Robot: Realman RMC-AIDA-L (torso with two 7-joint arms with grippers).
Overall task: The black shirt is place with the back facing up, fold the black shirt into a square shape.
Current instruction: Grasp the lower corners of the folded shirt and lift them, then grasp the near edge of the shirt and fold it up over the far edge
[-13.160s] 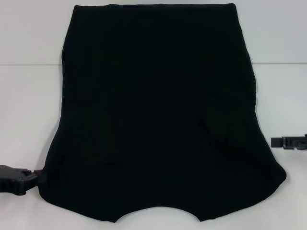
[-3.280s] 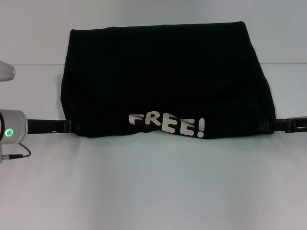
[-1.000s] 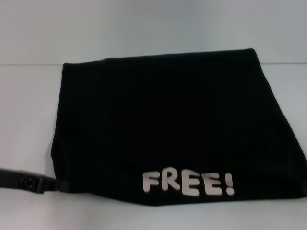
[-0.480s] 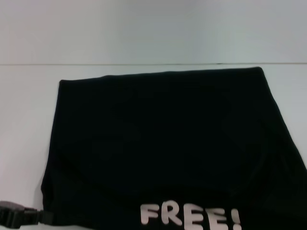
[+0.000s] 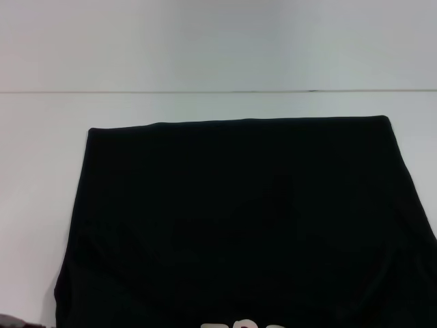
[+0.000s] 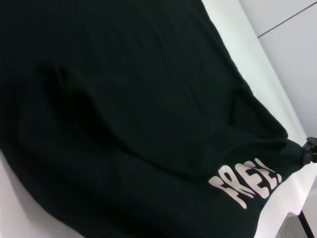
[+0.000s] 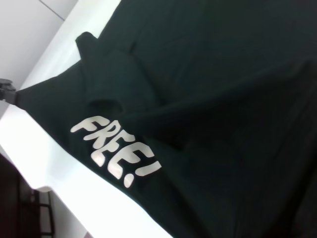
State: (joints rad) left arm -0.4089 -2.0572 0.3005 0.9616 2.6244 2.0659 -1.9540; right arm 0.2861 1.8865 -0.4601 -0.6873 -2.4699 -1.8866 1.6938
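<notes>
The black shirt [image 5: 239, 219] lies folded on the white table [image 5: 41, 171], its straight far fold toward the back. Its near edge runs off the bottom of the head view, where only the tops of the white letters [image 5: 239, 324] show. The "FREE!" print [image 6: 245, 183] faces up near the table's front edge. In the right wrist view a shirt corner is drawn to a point into my left gripper [image 7: 11, 94], which is shut on it. Likewise, the left wrist view shows my right gripper [image 6: 308, 151] shut on the opposite corner. A sleeve fold [image 7: 106, 74] lies tucked on top.
A seam crosses the table behind the shirt. Bare white tabletop lies left of the shirt and behind it. The table's front edge [image 7: 44, 186] is close to the print, with dark floor and a metal frame [image 7: 34, 208] below.
The shirt has slid toward me. Its far fold sits lower in the head view, the print has nearly left the bottom, and the left gripper has dropped almost out of that view.
</notes>
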